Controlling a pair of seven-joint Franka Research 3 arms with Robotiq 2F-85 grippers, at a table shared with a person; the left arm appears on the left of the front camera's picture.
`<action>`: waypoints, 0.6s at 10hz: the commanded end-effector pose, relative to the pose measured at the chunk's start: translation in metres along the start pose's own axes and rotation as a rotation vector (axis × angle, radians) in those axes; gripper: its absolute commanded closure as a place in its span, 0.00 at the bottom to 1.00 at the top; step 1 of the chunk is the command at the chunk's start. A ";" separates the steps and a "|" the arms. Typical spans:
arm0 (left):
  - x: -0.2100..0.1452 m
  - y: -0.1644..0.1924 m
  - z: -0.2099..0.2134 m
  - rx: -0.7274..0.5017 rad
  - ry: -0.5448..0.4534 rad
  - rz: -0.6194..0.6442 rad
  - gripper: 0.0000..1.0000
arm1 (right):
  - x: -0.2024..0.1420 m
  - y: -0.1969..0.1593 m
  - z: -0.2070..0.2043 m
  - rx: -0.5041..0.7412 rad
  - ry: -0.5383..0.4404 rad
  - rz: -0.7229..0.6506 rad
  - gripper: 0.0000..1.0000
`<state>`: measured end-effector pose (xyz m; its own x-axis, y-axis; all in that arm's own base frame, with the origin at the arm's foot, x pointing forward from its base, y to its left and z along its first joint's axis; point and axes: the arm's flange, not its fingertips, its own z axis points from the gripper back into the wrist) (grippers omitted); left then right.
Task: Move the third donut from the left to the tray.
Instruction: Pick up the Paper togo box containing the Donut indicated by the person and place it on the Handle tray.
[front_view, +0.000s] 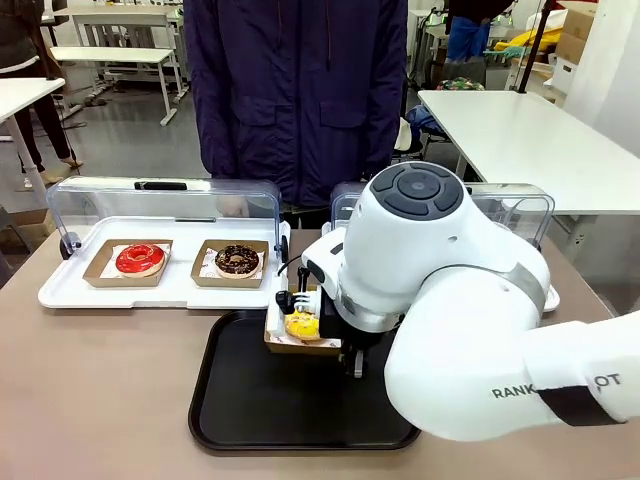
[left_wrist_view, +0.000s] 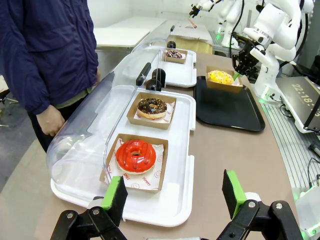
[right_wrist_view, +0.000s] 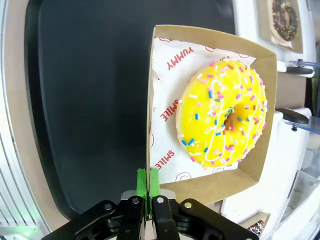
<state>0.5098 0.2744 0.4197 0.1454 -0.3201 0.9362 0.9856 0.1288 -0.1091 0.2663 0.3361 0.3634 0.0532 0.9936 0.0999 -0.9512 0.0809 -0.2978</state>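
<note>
The third donut from the left (right_wrist_view: 220, 120), yellow-iced with sprinkles, lies in its brown cardboard holder (right_wrist_view: 215, 186). My right gripper (right_wrist_view: 148, 181) is shut on the holder's side wall. In the front view the donut (front_view: 302, 324) hangs at the far edge of the black tray (front_view: 260, 400), under my right gripper (front_view: 292, 301). Whether the holder touches the tray (right_wrist_view: 90, 100) I cannot tell. From the left wrist view the donut (left_wrist_view: 220, 77) shows at the tray's (left_wrist_view: 227, 107) far end. My left gripper (left_wrist_view: 175, 195) stands open over the near end of the table, nothing between its fingers.
A white tray with a raised clear lid (front_view: 60, 290) holds a red-iced donut (front_view: 140, 259) and a chocolate donut (front_view: 237, 260). A second lidded tray (left_wrist_view: 186, 75) holds another chocolate donut (left_wrist_view: 174, 53). A person (front_view: 295, 100) stands at the table's far side.
</note>
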 end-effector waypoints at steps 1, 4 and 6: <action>0.002 -0.003 0.000 -0.004 0.008 -0.001 0.00 | -0.024 0.014 -0.010 0.016 -0.013 -0.014 0.98; 0.002 -0.003 0.000 -0.004 0.008 -0.001 0.00 | -0.024 0.016 -0.027 0.038 -0.028 0.012 0.98; 0.002 -0.003 0.000 -0.004 0.008 -0.001 0.00 | -0.026 0.020 -0.038 0.054 -0.029 0.017 0.98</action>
<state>0.5098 0.2744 0.4197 0.1454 -0.3201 0.9362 0.9857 0.1288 -0.1090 0.2705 0.3409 0.3289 0.0486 0.9942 0.0963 -0.9669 0.0710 -0.2452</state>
